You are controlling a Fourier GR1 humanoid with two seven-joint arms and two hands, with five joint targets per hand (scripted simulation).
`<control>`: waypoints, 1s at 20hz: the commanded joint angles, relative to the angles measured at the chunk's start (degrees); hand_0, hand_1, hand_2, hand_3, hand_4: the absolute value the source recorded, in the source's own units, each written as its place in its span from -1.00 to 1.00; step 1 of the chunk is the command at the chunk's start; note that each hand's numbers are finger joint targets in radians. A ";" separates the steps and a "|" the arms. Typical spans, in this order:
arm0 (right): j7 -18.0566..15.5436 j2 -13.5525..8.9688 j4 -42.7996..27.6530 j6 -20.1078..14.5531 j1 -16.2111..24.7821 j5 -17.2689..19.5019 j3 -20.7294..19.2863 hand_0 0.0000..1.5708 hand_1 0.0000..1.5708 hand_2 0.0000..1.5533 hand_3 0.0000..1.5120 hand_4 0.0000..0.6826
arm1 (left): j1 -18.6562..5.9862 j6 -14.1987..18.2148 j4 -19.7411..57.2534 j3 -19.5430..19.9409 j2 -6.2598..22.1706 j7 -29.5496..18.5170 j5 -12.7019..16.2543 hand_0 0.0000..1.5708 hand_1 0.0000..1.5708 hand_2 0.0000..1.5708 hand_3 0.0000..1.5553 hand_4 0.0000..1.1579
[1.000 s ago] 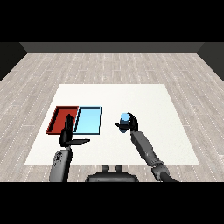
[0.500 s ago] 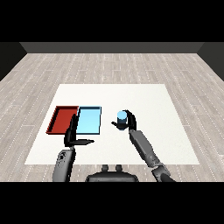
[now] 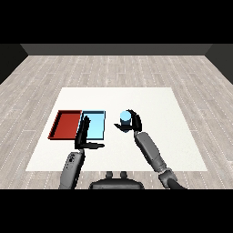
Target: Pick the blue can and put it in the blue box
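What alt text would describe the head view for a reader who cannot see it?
The robot's right hand curls round a blue can, right of a light blue tray and a red tray lying side by side on a white table. The left hand rests open near the trays.

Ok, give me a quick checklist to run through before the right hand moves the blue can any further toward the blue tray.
1. Right hand curled round the blue can: ok.
2. Can upright in the hand: ok, it looks upright.
3. Can lifted off the white table: cannot tell from this one view.
4. Light blue tray free to take the can: ok on the bare floor that shows, though the left hand covers part of it.
5. Left hand out of the way: not ok, its straight fingers lie over the tray's left edge.
6. Red tray not on the path: ok, it lies beyond the blue one.
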 commanded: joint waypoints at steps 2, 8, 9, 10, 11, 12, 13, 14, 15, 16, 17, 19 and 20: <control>2.54 -3.12 -8.51 4.20 6.04 1.54 -1.31 0.84 0.84 0.89 0.78 0.65 | -1.26 0.80 -0.06 -1.55 -0.13 1.22 0.60 -1.00 -1.00 -1.00 -1.00 -1.00; 2.76 -3.33 -9.28 8.32 5.53 3.00 -3.66 0.86 0.86 0.88 0.81 0.66 | -1.53 3.89 0.03 -5.98 -0.14 2.03 1.41 -1.00 -1.00 -1.00 -1.00 -1.00; 4.67 -3.11 -12.22 7.47 5.96 3.36 -3.65 0.87 0.87 0.89 0.82 0.66 | -4.23 1.69 3.39 -3.48 -0.14 1.04 2.85 -1.00 -1.00 -1.00 -1.00 -1.00; 4.32 -1.30 -11.15 5.87 5.68 4.88 -3.35 0.87 0.87 0.89 0.82 0.66 | -4.14 2.26 -1.51 -4.03 -0.14 6.27 3.42 -1.00 -1.00 -1.00 -1.00 -1.00; 6.45 -4.15 -14.18 8.17 6.37 3.34 -3.67 0.87 0.87 0.89 0.82 0.65 | -4.68 5.67 1.89 -9.04 -0.14 3.50 4.68 -1.00 -1.00 -1.00 -1.00 -1.00; 8.89 -2.27 -16.97 6.34 7.40 4.36 -3.22 0.87 0.87 0.90 0.83 0.64 | -1.09 5.94 -2.20 -9.75 -0.14 3.87 3.37 -1.00 -1.00 -1.00 -1.00 -1.00; 9.72 -3.21 -14.21 6.85 3.40 4.46 -4.65 0.85 0.85 0.89 0.83 0.62 | -4.97 4.15 3.44 -8.14 -0.14 2.62 5.28 -1.00 -1.00 -1.00 -1.00 -1.00; 7.19 -1.45 -16.40 6.71 8.98 6.55 -2.26 0.85 0.85 0.89 0.83 0.61 | -5.35 4.18 1.95 -7.89 -0.14 2.67 5.23 -1.00 -1.00 -1.00 -1.00 -1.00; 5.60 -1.37 -13.55 7.96 6.92 6.32 -4.99 0.84 0.84 0.89 0.83 0.63 | -2.86 2.06 -1.52 -7.23 -0.14 4.85 3.99 -1.00 -1.00 -1.00 -1.00 -1.00; 5.45 -0.72 -11.35 6.85 4.71 7.41 -4.07 0.84 0.84 0.89 0.83 0.65 | -8.28 6.65 1.83 -9.63 -0.14 6.61 5.22 -1.00 -1.00 -1.00 -1.00 -1.00; 3.96 0.65 -16.85 6.81 11.94 7.44 -1.35 0.84 0.84 0.89 0.83 0.66 | -5.13 2.98 0.95 -8.42 -0.14 4.36 5.72 -1.00 -1.00 -1.00 -1.00 -1.00; 5.31 -1.56 -14.61 10.19 6.44 6.30 -5.32 0.84 0.84 0.90 0.84 0.67 | -6.03 7.34 1.87 -12.94 -0.14 3.39 5.43 -1.00 -1.00 -1.00 -1.00 -1.00; 3.37 0.76 -10.13 8.51 4.45 7.22 -3.87 0.84 0.84 0.89 0.84 0.69 | -5.75 8.37 0.50 -14.22 -0.14 5.17 2.93 -1.00 -1.00 -1.00 -1.00 -1.00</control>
